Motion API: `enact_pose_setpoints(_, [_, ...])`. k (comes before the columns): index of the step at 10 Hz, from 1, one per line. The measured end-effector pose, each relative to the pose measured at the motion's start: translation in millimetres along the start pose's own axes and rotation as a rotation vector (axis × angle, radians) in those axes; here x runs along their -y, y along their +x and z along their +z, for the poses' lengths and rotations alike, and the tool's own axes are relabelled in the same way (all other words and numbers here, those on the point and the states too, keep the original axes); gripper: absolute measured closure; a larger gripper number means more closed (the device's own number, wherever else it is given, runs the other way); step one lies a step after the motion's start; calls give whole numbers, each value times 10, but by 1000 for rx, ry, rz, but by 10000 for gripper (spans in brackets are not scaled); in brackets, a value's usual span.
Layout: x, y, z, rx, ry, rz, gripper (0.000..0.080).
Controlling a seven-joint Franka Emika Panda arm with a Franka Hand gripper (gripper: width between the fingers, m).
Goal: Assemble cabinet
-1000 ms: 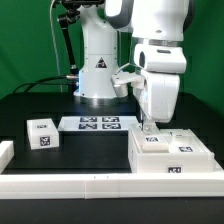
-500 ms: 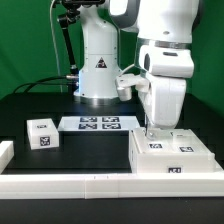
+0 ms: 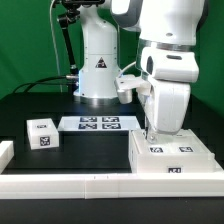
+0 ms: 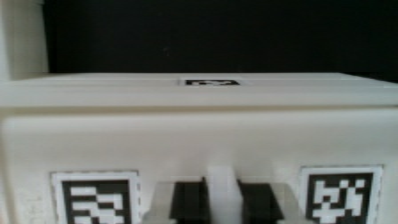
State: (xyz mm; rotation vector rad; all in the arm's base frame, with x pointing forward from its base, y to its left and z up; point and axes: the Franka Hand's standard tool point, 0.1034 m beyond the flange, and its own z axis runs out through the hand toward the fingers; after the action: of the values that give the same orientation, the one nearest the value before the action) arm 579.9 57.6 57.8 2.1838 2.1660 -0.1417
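Note:
The cabinet (image 3: 176, 160) is a low white boxy body with square tags on its top, at the front of the exterior view's right. My gripper (image 3: 152, 131) reaches straight down onto its rear left corner. In the wrist view the cabinet (image 4: 178, 120) fills the lower two thirds of the frame, with a tag on each side of my gripper (image 4: 222, 205). The two dark fingers (image 4: 185, 202) stand close together with a thin white upright strip of the cabinet between them. The fingertips themselves are in view at the bottom of the frame.
A small lone white tagged cube (image 3: 41, 133) sits at the exterior view's left. The marker board (image 3: 97, 124) lies in front of the robot base (image 3: 98, 72). A long white rail (image 3: 70, 186) runs along the front edge, with a white block (image 3: 5, 152) at the far left.
The arm has shifted a little toward the exterior view's right, over the cabinet. The near left tag on the cabinet's top has shifted slightly forward.

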Motion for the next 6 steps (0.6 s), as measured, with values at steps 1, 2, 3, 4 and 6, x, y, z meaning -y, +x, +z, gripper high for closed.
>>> enact_pose_setpoints(1, [1, 3, -5, -2, -7, -2, 719])
enact_pose_setpoints(2, [-7, 16, -17, -6, -19, -5, 719])
enact_pose_setpoints(3, [-16, 18, -24, -7, -23, -6, 538])
enact_pose_setpoints(4, [-20, 8, -46, -5, -25, -6, 538])
enact_pose_setpoints(6, [47, -42, -118, -1, -32, 28, 223])
